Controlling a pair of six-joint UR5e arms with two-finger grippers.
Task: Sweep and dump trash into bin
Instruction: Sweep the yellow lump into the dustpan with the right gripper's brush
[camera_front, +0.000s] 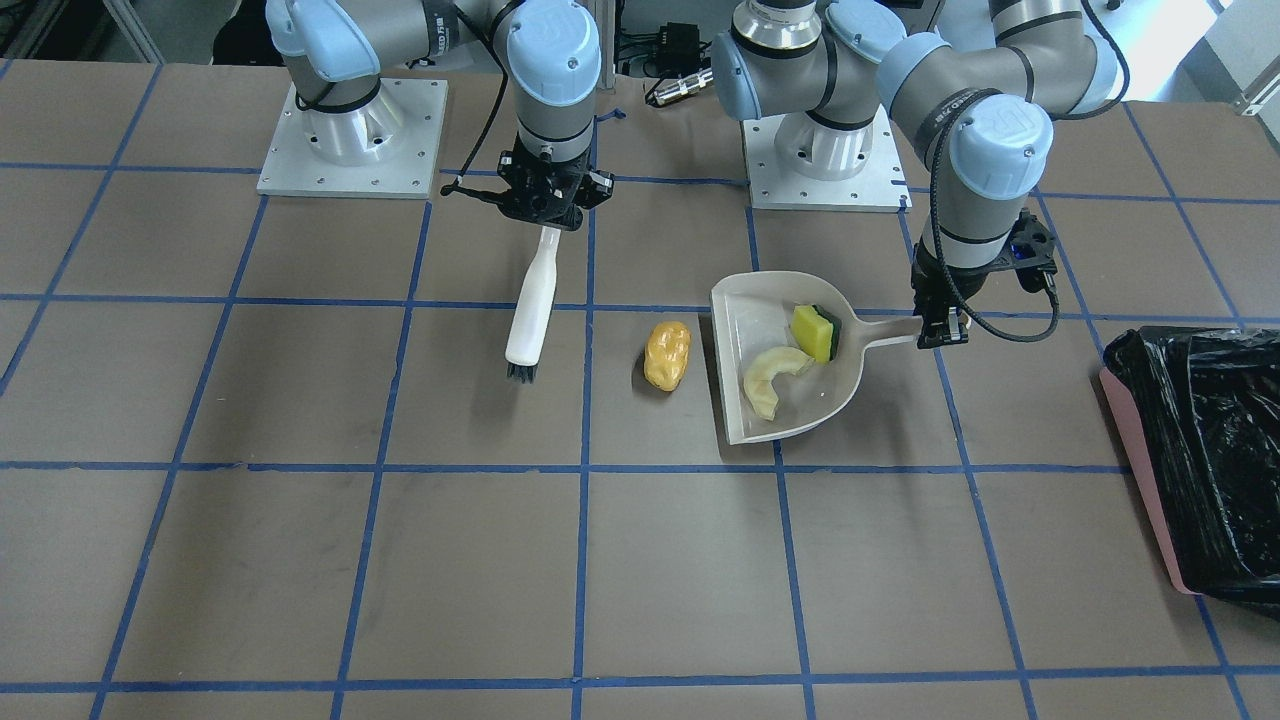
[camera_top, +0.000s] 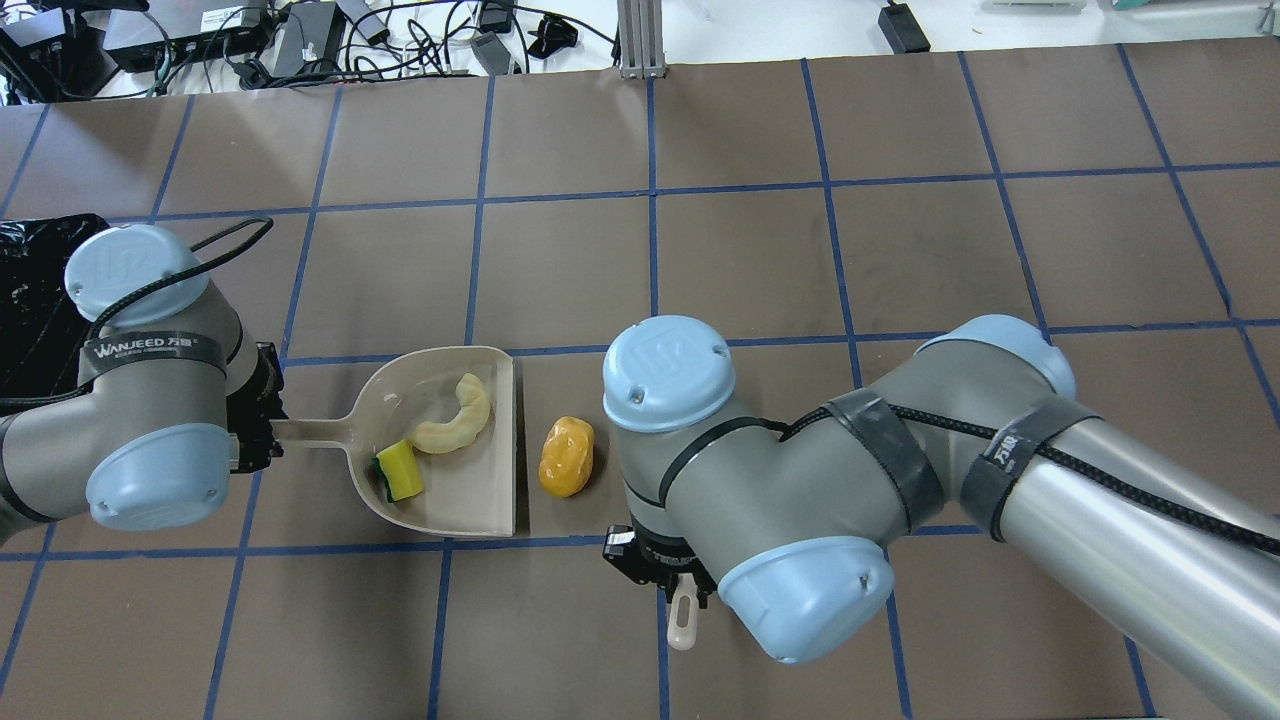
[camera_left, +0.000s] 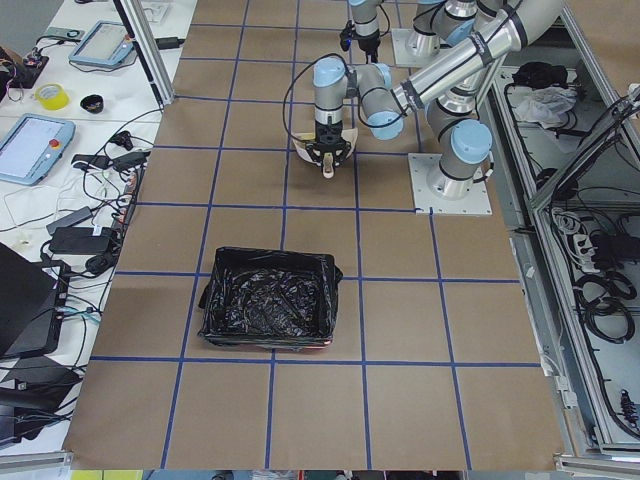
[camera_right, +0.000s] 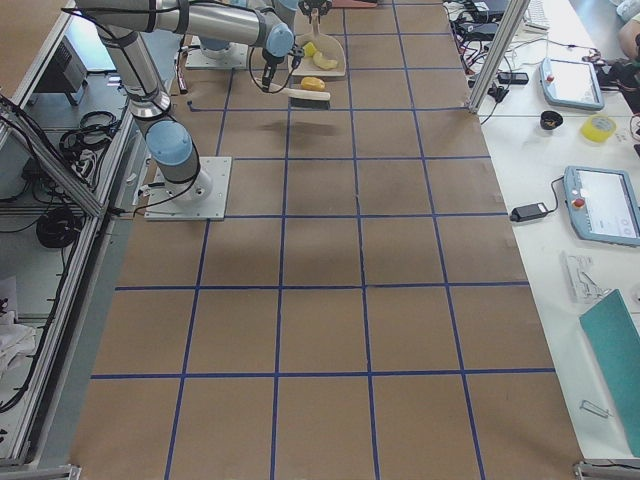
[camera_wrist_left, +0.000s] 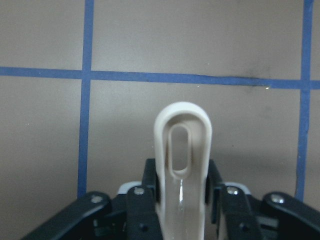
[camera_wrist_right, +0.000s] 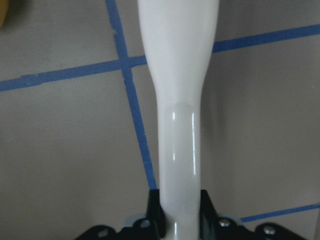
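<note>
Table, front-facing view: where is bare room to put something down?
Bare: the operators' half, below brush and dustpan, across to the bin. Crowded: between brush and dustpan, where the orange-yellow lump lies.

2 grey arms (camera_top: 850, 470), pale-blue caps (camera_top: 668, 372) (black cables (camera_top: 1150, 497)).

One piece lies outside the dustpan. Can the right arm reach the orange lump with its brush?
Probably yes: the lump lies alone between the brush and the dustpan, with nothing blocking.

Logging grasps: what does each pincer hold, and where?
Left pincer: beige plastic dustpan, by its handle end. Right pincer: white-handled black-bristled brush, by its handle's top.
</note>
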